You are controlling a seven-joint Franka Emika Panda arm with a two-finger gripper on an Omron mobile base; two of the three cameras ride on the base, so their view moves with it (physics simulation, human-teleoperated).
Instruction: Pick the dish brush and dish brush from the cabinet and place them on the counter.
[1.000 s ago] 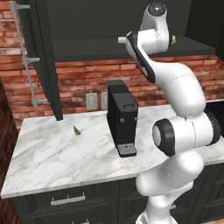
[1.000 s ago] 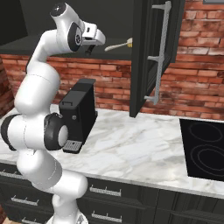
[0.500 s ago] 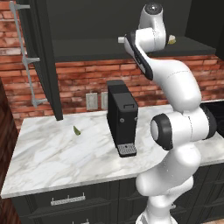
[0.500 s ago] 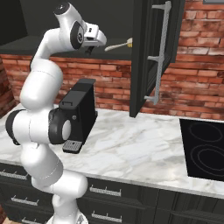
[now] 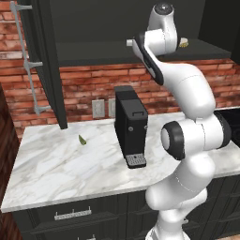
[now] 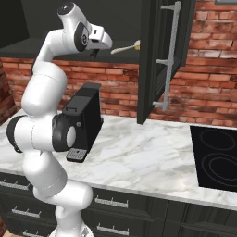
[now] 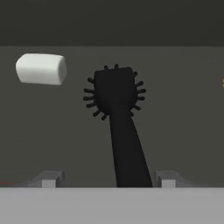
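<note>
The arm reaches up into the open cabinet (image 5: 117, 28), and the pincer (image 7: 105, 178) is low on the black brush (image 7: 118, 113) that lies on the shelf. From the hand, the brush handle runs down to 6 o'clock between the two finger tips (image 7: 50, 178), and its bristly head points to 12 o'clock. The tips stand apart on either side of the handle and do not touch it yet, so the pincer is open and holds nothing. A small white block (image 7: 41, 68) lies on the shelf at 10 o'clock from the brush head. The cream brush (image 6: 126, 46) also lies on the shelf, just past the hand at 3 o'clock in the right base view, with its tan head near the door. The tabletop (image 5: 56, 164) below has a black machine (image 5: 131, 126) on it and no brush. So no brush has been moved yet. Both must be grabbed, lifted out and set down.
</note>
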